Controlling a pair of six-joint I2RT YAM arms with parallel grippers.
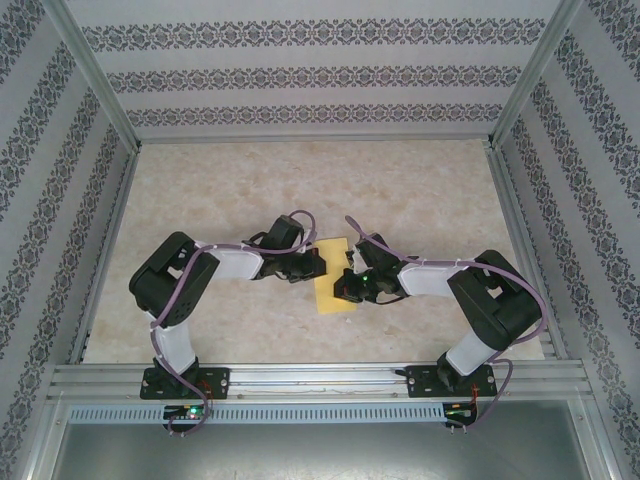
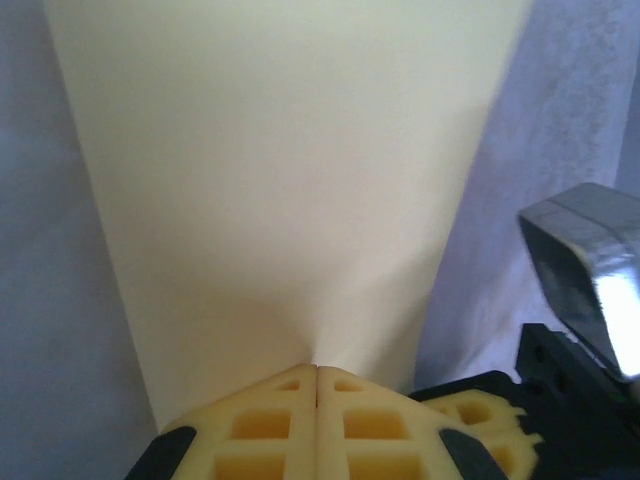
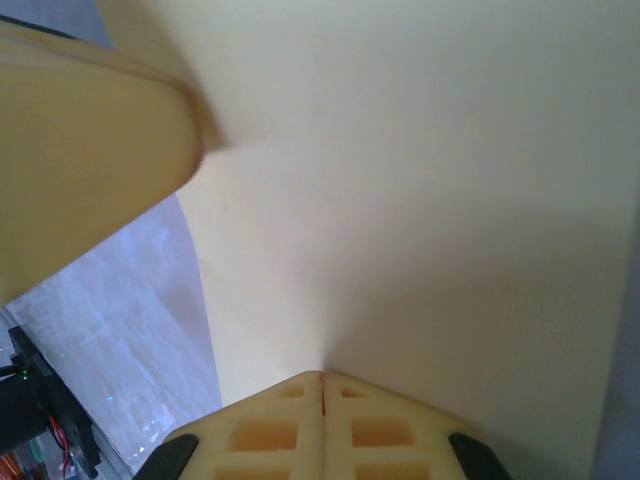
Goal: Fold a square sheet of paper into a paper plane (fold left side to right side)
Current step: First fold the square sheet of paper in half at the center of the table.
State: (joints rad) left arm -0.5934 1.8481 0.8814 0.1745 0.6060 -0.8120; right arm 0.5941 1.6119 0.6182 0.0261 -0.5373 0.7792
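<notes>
The sheet of paper (image 1: 331,277) lies mid-counter (image 1: 240,185) as a narrow rectangle, so the left-to-right fold is judged made. On the left gripper (image 2: 317,372) and right gripper (image 3: 322,378) the jaws are fully closed, tips against the sheet; a pinch cannot be confirmed. Firm, even crease-pressing is likely called for next.

Counter (image 1: 300,190): 1 pale marbled beige surface, aluminium rails along its edges. Lying on it, near centre: 1 pale-yellow square sheet of paper (image 1: 330,295), narrow rectangle.
</notes>
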